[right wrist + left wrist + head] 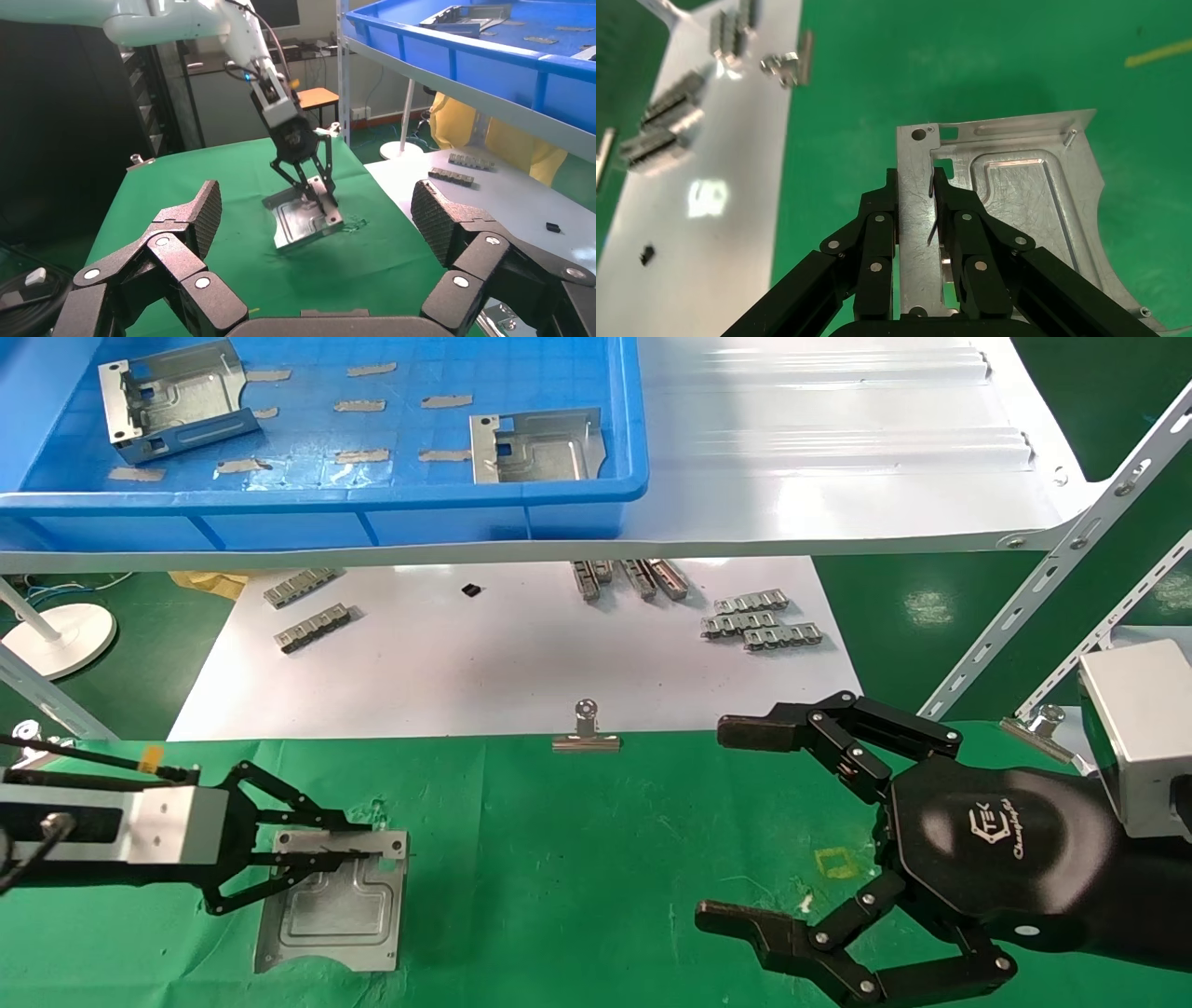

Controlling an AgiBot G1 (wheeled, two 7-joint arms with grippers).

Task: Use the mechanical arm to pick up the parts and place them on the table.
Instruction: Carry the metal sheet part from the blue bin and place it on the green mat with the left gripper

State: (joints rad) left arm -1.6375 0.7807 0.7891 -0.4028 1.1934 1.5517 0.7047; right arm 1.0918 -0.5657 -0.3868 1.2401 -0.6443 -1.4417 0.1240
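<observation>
My left gripper is shut on the bent side flange of a silvery bracket low on the green table at the front left. In the left wrist view the two fingers press the flange strip from both sides, and the bracket spreads out beyond them. In the right wrist view the bracket hangs tilted from the left gripper, its lower edge at the cloth. My right gripper is open and empty above the table's right side. Two more brackets lie in the blue bin.
The bin stands on a glossy white shelf over the back. Grey ribbed strips lie on the white sheet behind the table. A binder clip holds the cloth's back edge. A slanted metal strut stands at the right.
</observation>
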